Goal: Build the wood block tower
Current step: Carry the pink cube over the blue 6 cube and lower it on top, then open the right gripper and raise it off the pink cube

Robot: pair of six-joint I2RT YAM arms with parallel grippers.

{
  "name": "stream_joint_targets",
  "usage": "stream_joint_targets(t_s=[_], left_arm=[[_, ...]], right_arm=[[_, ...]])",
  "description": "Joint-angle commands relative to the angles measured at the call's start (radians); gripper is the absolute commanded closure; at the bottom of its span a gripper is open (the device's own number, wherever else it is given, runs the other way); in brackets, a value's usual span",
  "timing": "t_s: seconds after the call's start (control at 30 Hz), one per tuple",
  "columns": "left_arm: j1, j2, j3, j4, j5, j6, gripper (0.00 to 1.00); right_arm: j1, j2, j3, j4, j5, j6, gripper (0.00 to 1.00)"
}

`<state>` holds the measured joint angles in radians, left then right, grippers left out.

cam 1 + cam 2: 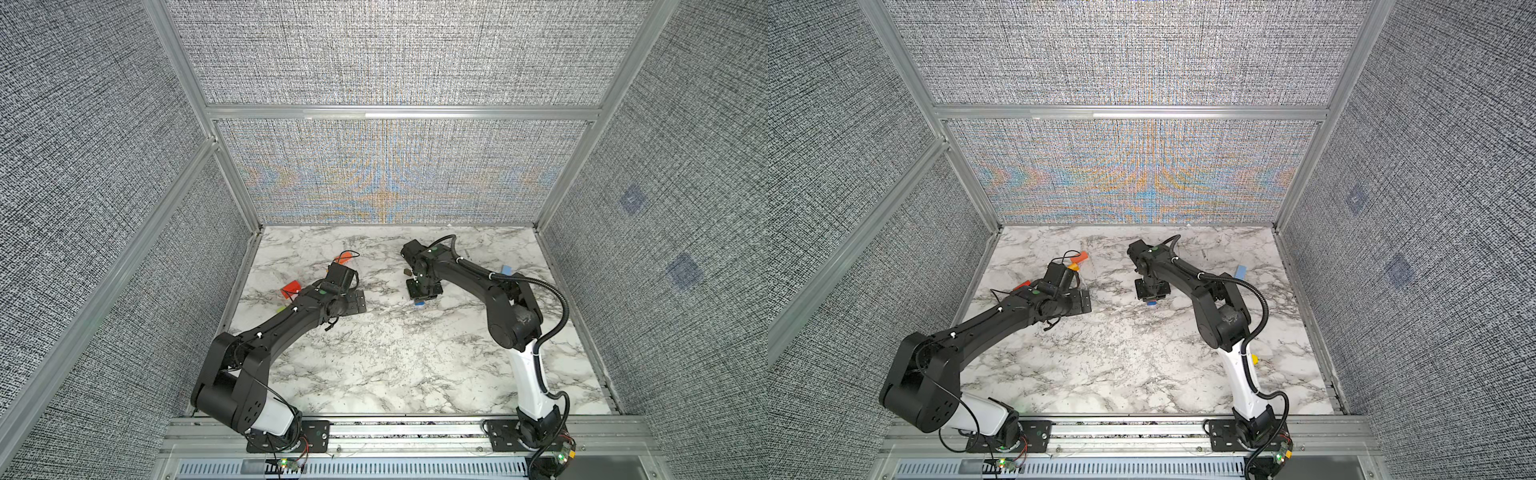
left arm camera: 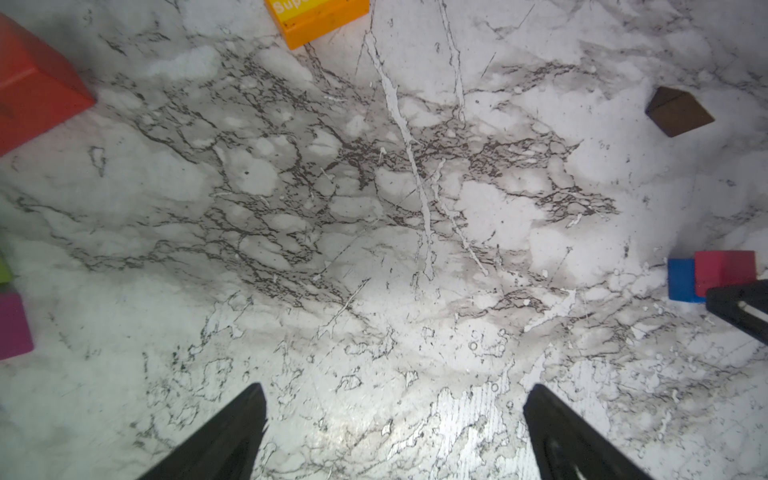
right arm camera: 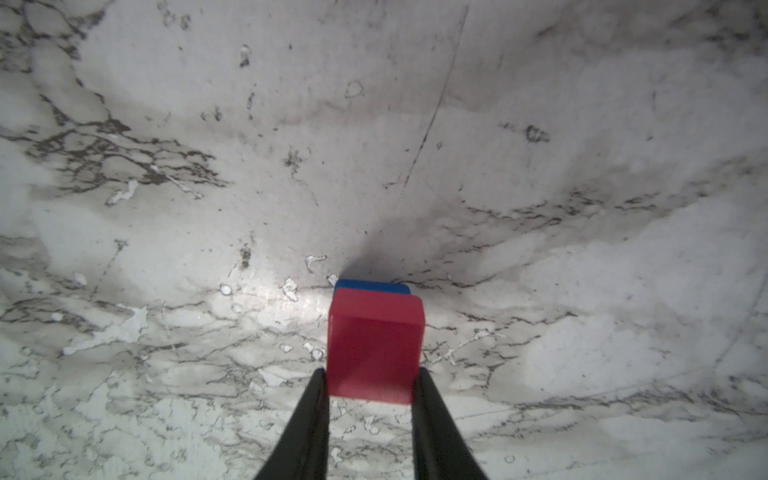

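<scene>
My right gripper (image 3: 370, 382) is shut on a pink cube (image 3: 374, 345), one finger on each side of it. The cube sits directly over a blue block (image 3: 370, 286) on the marble table (image 3: 540, 208); I cannot tell if the two touch. In both top views only the blue block (image 1: 419, 305) (image 1: 1151, 302) shows, under the right gripper (image 1: 422, 296). My left gripper (image 2: 397, 390) is open over bare marble, left of the pair (image 2: 725, 270). A dark brown block (image 2: 679, 110) (image 1: 408, 273) lies just behind the right gripper.
Around the left arm lie an orange block (image 2: 316, 16) (image 1: 343, 257), a red block (image 2: 33, 83) (image 1: 291, 288) and a purple block (image 2: 12, 324). A light blue slab (image 1: 506, 270) lies at the right, and a yellow block (image 1: 1254, 358) beside the right arm. Fabric walls close in three sides.
</scene>
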<state>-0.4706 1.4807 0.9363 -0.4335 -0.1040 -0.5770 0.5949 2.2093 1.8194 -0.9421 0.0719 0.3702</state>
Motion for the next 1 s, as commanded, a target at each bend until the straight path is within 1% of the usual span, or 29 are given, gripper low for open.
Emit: stream_joint_targets(t_s=[0.0,0.13,0.4,0.47,0.57,0.67,0.8,0.97], left_arm=[[0.001,-0.006,-0.003,0.019,0.001,-0.003,0.01],[0.001,-0.004,-0.002,0.017,0.001,-0.001,0.01],[0.001,-0.011,-0.005,0.023,0.003,0.003,0.01],[0.001,-0.016,-0.007,0.023,0.004,0.005,0.01],[0.001,-0.015,-0.003,0.022,0.003,0.006,0.01],[0.001,-0.015,-0.001,0.015,-0.005,0.006,0.01],[0.001,-0.022,0.011,-0.008,-0.015,0.005,0.01],[0.001,-0.036,0.057,-0.097,-0.037,-0.015,0.01]], right_arm=[[0.0,0.001,0.007,-0.017,-0.005,-0.007,0.76],[0.0,0.0,0.003,-0.02,-0.003,-0.011,0.76],[0.002,0.006,0.002,-0.025,-0.002,-0.014,0.7],[0.002,0.008,0.003,-0.026,-0.003,-0.017,0.65],[0.004,0.009,0.006,-0.032,0.001,-0.023,0.52],[0.008,0.006,0.008,-0.037,0.004,-0.031,0.43],[0.01,-0.007,0.011,-0.044,0.003,-0.039,0.4],[0.011,-0.058,-0.011,-0.033,0.003,-0.054,0.39]])
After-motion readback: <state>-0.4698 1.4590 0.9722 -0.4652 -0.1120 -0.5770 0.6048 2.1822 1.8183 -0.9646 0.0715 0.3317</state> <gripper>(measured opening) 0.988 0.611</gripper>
